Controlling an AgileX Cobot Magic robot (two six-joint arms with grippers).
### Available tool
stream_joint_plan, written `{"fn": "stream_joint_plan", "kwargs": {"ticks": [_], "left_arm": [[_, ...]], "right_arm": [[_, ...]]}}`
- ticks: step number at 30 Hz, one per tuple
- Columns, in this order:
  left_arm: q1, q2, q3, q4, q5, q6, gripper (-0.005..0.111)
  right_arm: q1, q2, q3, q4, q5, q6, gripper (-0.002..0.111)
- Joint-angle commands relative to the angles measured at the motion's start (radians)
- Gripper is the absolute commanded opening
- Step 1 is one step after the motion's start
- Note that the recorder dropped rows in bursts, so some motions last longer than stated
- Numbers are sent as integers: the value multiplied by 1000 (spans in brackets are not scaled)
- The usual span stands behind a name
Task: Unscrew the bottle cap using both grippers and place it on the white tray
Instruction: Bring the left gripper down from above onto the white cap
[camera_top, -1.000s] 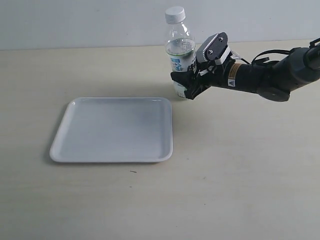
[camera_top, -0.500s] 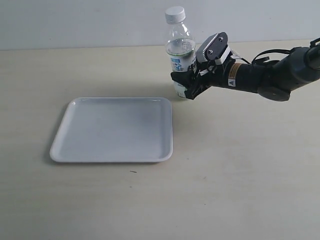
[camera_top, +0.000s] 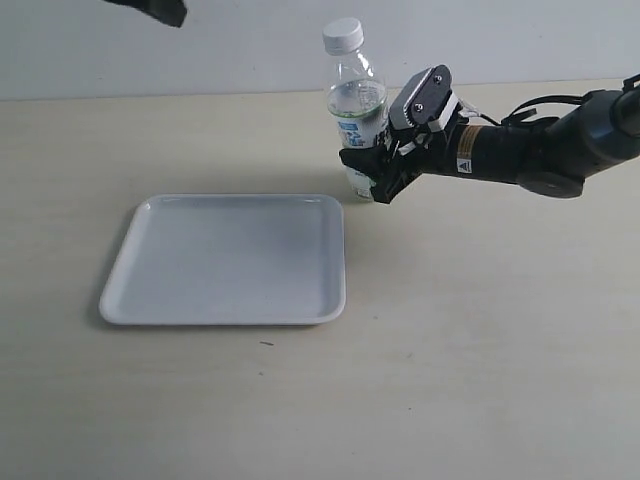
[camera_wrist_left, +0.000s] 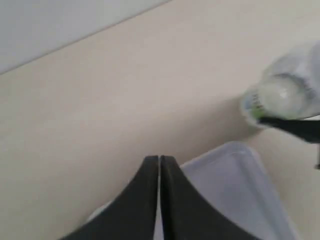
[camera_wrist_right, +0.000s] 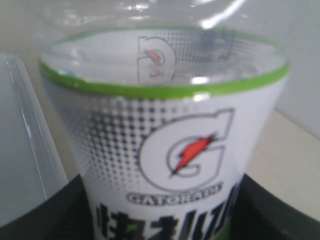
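While my right gripper (camera_top: 370, 172) clamps the bottle (camera_top: 356, 100) low down, upper middle of frame, the bottle cap (camera_top: 343, 35) sits on its neck. My left gripper (camera_wrist_left: 159, 161), upper left, is closed and empty.

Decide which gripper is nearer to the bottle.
Right. The right gripper grips the bottle low down; the left gripper, shut, hangs apart from it, over by the white tray.

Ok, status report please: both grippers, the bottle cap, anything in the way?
Right gripper shut on bottle, low down. Left gripper shut, empty, above tray. Cap on bottle, untouched. Nothing in the way.
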Motion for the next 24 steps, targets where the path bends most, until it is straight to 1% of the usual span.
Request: {"fn": "stream_joint_plan", "kwargs": {"ticks": [1, 2, 4, 5, 7, 10, 13, 15, 21, 24], "left_arm": [[-24, 27, -123, -239, 53, 147, 30], [-38, 34, -141, -242, 62, 169, 39], [-69, 47, -162, -228, 70, 202, 53], [-89, 54, -171, -213, 70, 204, 58], [-122, 75, -197, -176, 62, 199, 63], [-160, 123, -275, -106, 103, 134, 63], [-173, 188, -358, -100, 188, 129, 63], [-175, 229, -407, -88, 219, 96, 63], [-196, 304, -497, -41, 224, 60, 63], [-210, 322, -532, 19, 222, 55, 63]], "right_arm": [[0, -1, 0, -40, 50, -6, 0], [0, -1, 0, -40, 50, -6, 0], [0, -1, 0, -40, 50, -6, 0], [0, -1, 0, -40, 50, -6, 0], [0, -1, 0, -40, 50, -6, 0], [0, -1, 0, -40, 52, -4, 0], [0, -1, 0, -42, 54, -4, 0], [0, -1, 0, -42, 54, -4, 0], [0, -1, 0, -67, 54, -4, 0], [0, -1, 0, -67, 56, -8, 0]]}}
